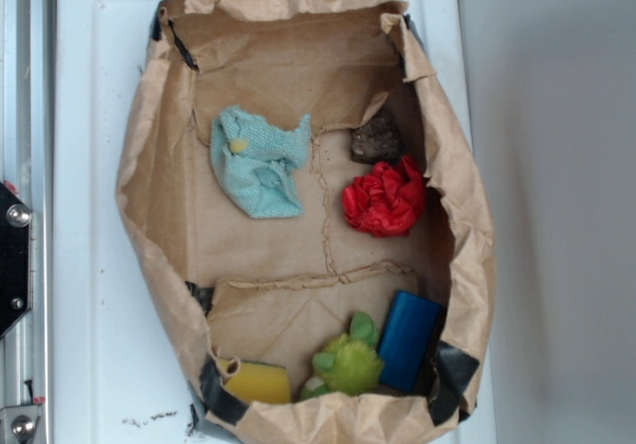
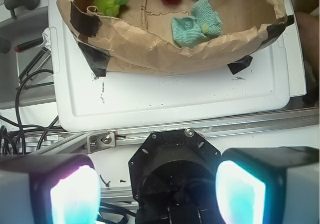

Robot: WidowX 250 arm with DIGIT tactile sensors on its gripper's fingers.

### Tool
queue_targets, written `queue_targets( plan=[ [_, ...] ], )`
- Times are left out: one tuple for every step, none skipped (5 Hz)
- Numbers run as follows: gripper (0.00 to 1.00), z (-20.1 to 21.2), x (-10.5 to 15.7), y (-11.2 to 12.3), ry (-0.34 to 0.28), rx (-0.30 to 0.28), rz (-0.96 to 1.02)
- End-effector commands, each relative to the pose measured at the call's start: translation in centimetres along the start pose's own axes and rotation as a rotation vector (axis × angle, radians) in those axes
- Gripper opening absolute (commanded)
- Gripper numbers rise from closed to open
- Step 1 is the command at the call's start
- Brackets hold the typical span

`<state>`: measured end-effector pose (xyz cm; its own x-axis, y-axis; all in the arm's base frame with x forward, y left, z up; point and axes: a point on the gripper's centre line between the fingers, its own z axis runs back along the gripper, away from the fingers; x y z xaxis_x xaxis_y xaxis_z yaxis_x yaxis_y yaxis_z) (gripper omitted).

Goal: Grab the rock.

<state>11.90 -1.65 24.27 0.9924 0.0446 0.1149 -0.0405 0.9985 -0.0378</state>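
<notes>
Hand (image 2: 157, 186) spread wide, nothing between its two glowing pads (image 2: 75, 194); it hangs outside the paper bag (image 2: 150, 48), over a metal rail (image 2: 210, 129) and loose black cables (image 2: 20, 93).

White tray (image 1: 89, 166) carries the bag, which is opened flat with rolled brown walls and black tape at the corners.

Exterior view only: the rock (image 1: 376, 140) in full, on the bag floor close to the far right wall, just above the red wad (image 1: 385, 199), nearly touching it. Lumpy, slightly wider than tall; long axis roughly left to right. Also a blue block (image 1: 408, 340), green plush toy (image 1: 348, 361), yellow sponge (image 1: 260, 382), teal cloth (image 1: 258, 162).

Wrist view: rock cut off at the top edge; hand itself seen only here.
</notes>
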Motion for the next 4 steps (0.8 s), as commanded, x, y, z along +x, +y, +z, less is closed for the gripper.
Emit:
queue_targets(
  plan=[
    [1.0,0.0,0.0,0.0,0.0,0.0,0.0],
    [1.0,-1.6,4.2,-0.1,-0.039,-0.026,-0.104],
    [1.0,-2.8,7.2,0.1,-0.093,-0.027,-0.167],
    [1.0,-3.9,9.2,1.3,-0.136,-0.021,-0.197]
  ],
)
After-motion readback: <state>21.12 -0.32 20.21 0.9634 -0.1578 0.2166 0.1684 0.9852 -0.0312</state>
